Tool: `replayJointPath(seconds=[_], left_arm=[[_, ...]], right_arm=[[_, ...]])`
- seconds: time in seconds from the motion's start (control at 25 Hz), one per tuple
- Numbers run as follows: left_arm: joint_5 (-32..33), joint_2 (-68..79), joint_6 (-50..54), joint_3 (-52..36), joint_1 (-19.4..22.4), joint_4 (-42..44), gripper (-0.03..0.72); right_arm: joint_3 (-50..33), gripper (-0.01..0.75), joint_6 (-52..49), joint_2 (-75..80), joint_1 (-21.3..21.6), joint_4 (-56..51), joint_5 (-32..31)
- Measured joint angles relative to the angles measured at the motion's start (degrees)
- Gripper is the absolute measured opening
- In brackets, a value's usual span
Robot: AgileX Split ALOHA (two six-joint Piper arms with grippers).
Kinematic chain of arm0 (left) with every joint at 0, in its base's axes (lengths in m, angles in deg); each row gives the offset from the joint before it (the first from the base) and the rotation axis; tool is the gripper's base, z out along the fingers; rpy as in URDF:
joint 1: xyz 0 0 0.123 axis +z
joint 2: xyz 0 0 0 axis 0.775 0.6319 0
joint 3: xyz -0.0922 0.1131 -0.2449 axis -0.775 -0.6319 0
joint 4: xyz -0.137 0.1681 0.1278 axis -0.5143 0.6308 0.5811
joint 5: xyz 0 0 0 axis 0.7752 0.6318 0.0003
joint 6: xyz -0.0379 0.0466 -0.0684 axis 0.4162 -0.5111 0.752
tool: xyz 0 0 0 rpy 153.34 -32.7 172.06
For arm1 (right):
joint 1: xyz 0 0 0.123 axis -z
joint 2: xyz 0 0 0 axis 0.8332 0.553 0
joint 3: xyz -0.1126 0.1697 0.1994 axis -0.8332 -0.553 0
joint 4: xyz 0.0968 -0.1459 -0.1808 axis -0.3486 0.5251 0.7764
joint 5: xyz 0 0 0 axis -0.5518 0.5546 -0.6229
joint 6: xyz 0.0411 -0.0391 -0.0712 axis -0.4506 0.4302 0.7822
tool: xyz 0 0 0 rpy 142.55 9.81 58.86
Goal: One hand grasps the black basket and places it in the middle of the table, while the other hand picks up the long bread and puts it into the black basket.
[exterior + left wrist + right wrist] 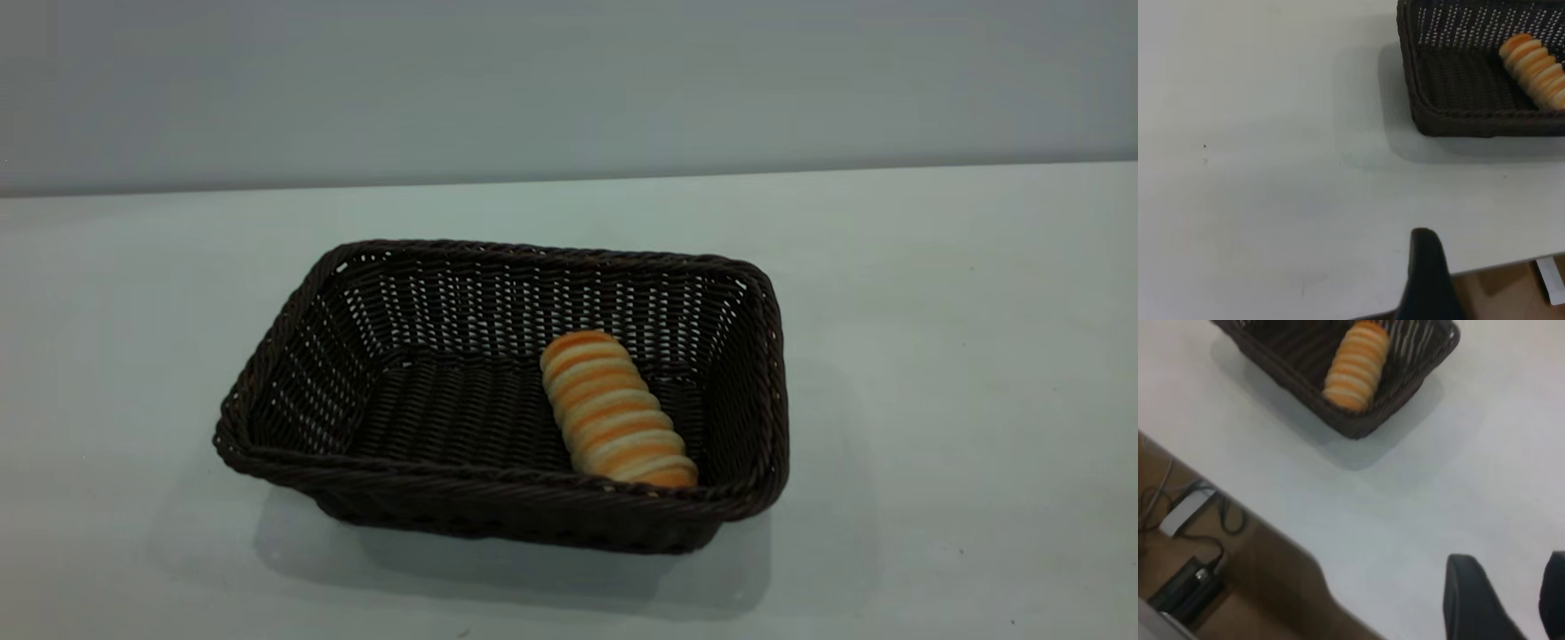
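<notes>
Wicker, stiff and light, the basket [498,524] grips best by its rim; the bread [618,411] inside looks soft; right claw [1501,597] apart, left claw [1426,277] unclear.

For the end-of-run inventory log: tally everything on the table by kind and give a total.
Baskets: 1, the black basket, standing on the table.
Breads: 1, the long bread, lying inside the basket toward its right end.
Total: 2 things.
</notes>
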Motion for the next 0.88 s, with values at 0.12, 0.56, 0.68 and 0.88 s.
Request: replayJointPath(seconds=[0.12,0.56,0.68,0.88], left_arm=[[0.00,-0.63,-0.90,-1.66,0.00,0.00,0.571],[-0.40,-0.63,-5.19,-4.44,0.00,0.00,0.571],[-1.03,-0.63,-5.63,-5.68,0.00,0.00,0.567],[-1.57,-0.63,-6.12,-5.86,0.00,0.00,0.556]], right_arm=[[0.00,0.237,-0.05,-0.13,0.00,0.90,-2.02],[0.00,0.237,-0.22,-0.18,0.00,0.97,-2.53],[0.00,0.237,-0.22,-0.18,0.00,0.97,-2.54],[0.00,0.237,-0.28,-0.18,0.00,0.97,-2.54]])
